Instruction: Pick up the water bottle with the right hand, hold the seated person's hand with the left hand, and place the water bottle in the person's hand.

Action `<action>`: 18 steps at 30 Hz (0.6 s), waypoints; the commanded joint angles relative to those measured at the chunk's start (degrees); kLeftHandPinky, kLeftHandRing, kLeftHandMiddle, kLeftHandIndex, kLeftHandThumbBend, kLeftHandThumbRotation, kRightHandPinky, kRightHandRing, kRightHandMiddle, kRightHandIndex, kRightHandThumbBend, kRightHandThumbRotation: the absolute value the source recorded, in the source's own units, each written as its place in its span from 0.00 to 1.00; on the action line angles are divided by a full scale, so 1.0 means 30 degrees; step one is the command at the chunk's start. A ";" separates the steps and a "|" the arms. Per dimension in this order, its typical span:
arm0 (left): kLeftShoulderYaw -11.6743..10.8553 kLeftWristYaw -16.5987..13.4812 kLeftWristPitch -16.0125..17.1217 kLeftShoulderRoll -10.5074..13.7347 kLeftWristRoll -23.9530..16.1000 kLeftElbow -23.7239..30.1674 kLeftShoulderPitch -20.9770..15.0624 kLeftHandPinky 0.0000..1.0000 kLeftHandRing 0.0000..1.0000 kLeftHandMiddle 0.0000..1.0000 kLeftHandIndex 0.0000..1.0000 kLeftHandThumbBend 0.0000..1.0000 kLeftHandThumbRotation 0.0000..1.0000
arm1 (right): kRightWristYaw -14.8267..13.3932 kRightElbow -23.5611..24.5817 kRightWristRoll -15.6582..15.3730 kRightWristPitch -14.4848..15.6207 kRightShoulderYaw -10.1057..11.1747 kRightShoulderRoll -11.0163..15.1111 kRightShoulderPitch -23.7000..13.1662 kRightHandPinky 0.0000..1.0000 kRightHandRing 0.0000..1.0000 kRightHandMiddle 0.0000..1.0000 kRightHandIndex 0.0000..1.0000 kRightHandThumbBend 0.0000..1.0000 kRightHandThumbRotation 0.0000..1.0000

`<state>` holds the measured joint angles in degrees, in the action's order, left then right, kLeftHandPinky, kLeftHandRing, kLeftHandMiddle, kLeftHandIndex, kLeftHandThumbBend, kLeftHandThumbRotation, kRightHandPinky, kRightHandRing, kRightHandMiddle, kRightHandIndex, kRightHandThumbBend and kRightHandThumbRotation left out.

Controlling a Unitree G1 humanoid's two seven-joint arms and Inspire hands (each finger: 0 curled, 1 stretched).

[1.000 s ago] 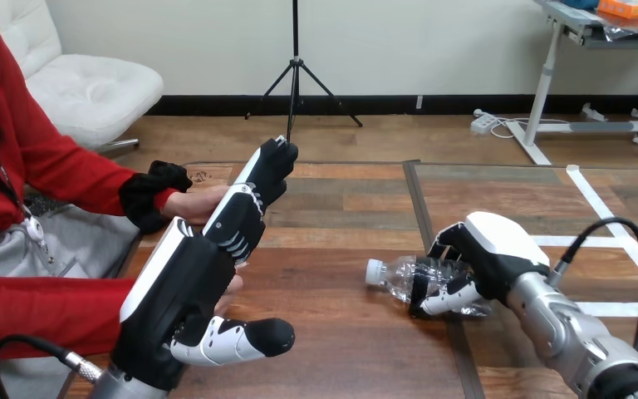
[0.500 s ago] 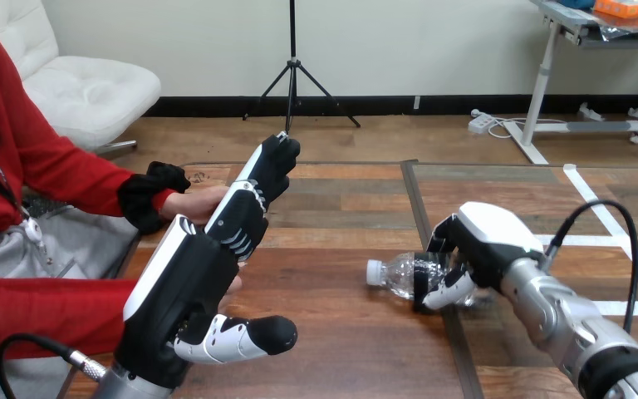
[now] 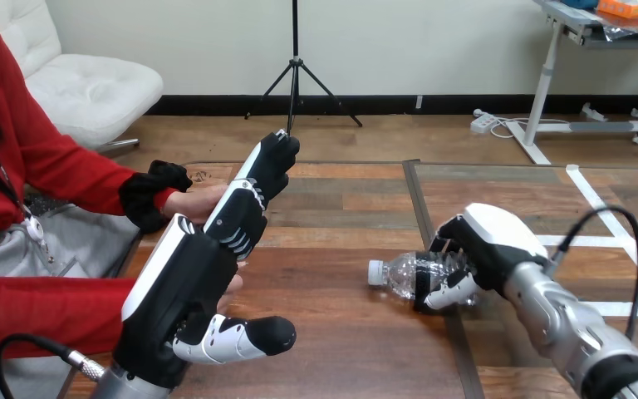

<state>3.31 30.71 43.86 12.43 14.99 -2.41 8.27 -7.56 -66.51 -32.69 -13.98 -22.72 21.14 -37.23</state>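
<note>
At the frame's lower right, the right hand (image 3: 486, 249) is curling its fingers and thumb round the water bottle (image 3: 399, 274), which is lying on the table (image 3: 341, 349), while at left the left hand (image 3: 187, 291) is stretching straight-fingered over the person's hands (image 3: 195, 202), gripping nothing.

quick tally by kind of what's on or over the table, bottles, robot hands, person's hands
water bottle: 1
robot hands: 2, the left hand and the right hand
person's hands: 2, one behind the left hand's fingers, the other partly hidden behind its palm
total: 5
</note>
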 commanded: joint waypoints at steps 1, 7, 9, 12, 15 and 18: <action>-0.0274 -0.0168 0.0125 0.0013 0.0050 0.0242 -0.0844 1.00 1.00 1.00 1.00 1.00 0.67 | 0.0356 -0.0038 0.0615 -0.0318 0.0363 0.0038 0.1380 0.40 0.47 0.52 0.47 0.87 0.00; -0.0314 -0.0043 -0.0106 0.0161 0.0328 0.0342 -0.0771 1.00 1.00 1.00 1.00 1.00 0.66 | 0.0560 0.0514 0.2117 -0.1101 0.1545 0.0044 0.1829 0.41 0.48 0.50 0.45 0.87 0.00; -0.0361 -0.0028 -0.0074 0.0232 0.0279 0.0345 -0.0774 1.00 1.00 1.00 1.00 1.00 0.66 | 0.0203 0.0781 0.2407 -0.1355 0.1821 0.0046 0.2046 0.42 0.47 0.49 0.44 0.87 0.00; -0.0407 0.0007 -0.0117 0.0324 0.0297 0.0380 -0.0764 1.00 1.00 1.00 1.00 1.00 0.66 | 0.0025 0.1040 0.2996 -0.1945 0.2302 0.0023 0.2335 0.41 0.45 0.46 0.43 0.88 0.00; -0.0466 0.0005 -0.0156 0.0397 0.0292 0.0404 -0.0744 1.00 1.00 1.00 1.00 1.00 0.66 | 0.0027 0.1252 0.3625 -0.2471 0.2807 -0.0030 0.2602 0.40 0.43 0.45 0.42 0.88 0.00; -0.0590 -0.0162 -0.0188 0.0449 0.0031 0.0456 -0.0706 1.00 1.00 1.00 1.00 1.00 0.67 | 0.0425 0.1549 0.4411 -0.2691 0.3373 -0.0133 0.2847 0.39 0.42 0.44 0.42 0.88 0.00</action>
<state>3.05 30.76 43.42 12.86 15.17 -2.40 8.30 -7.56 -63.80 -22.65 -20.48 -15.39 21.76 -30.66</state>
